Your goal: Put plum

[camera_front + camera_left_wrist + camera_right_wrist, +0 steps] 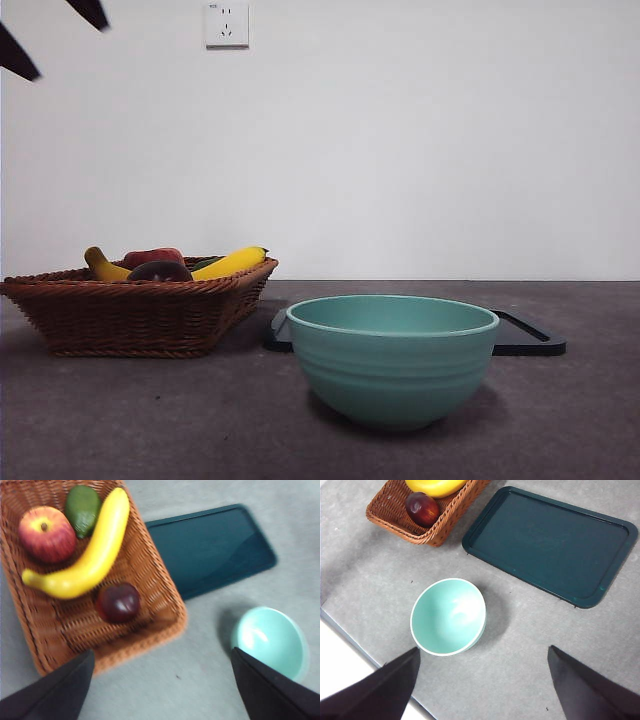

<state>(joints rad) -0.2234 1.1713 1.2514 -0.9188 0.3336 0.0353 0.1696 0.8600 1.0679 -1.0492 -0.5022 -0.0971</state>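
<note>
The plum [118, 602] is dark maroon and lies in the brown wicker basket [150, 570], near its corner closest to the teal bowl [270, 640]. From the front, only the plum's dark top [158, 271] shows over the basket rim [140, 300]. In the right wrist view the plum [422, 508] sits in the basket corner [440, 530], beyond the bowl [448, 616]. My left gripper [162, 690] hovers open high above the basket's edge. My right gripper [482, 685] hangs open high over the table, near the bowl [392, 358]. Both hold nothing.
A yellow banana [90, 560], a red apple [46, 533] and a green avocado [82, 509] share the basket. A dark flat tray [550, 545] lies behind the bowl. Black arm tips [20, 55] show at the front view's top left corner.
</note>
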